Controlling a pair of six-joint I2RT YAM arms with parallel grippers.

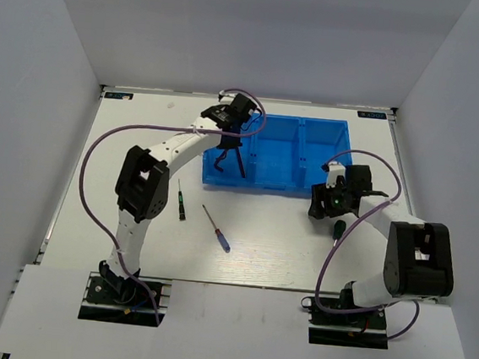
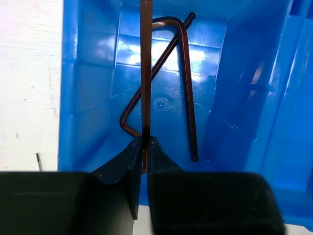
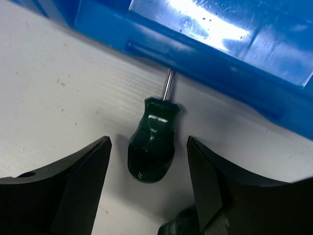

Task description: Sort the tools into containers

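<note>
The blue three-compartment tray [image 1: 309, 157] lies at the back middle of the table. My left gripper [image 1: 231, 162] hangs over its left compartment, shut on a thin dark hex key [image 2: 145, 73] that stands up from the jaws [image 2: 145, 143]. Another hex key [image 2: 188, 98] lies on that compartment's floor [image 2: 93, 98]. My right gripper [image 1: 328, 207] is low by the tray's front wall [image 3: 205, 54] and open [image 3: 148, 143]. A green-handled screwdriver [image 3: 151, 147] lies on the table between its fingers, untouched, shaft toward the tray.
A dark-handled screwdriver [image 1: 181, 201] and a blue-handled screwdriver [image 1: 218, 229] lie on the table in front of the tray. Another green handle [image 1: 336, 230] lies just in front of the right gripper, also seen in the right wrist view [image 3: 181, 225].
</note>
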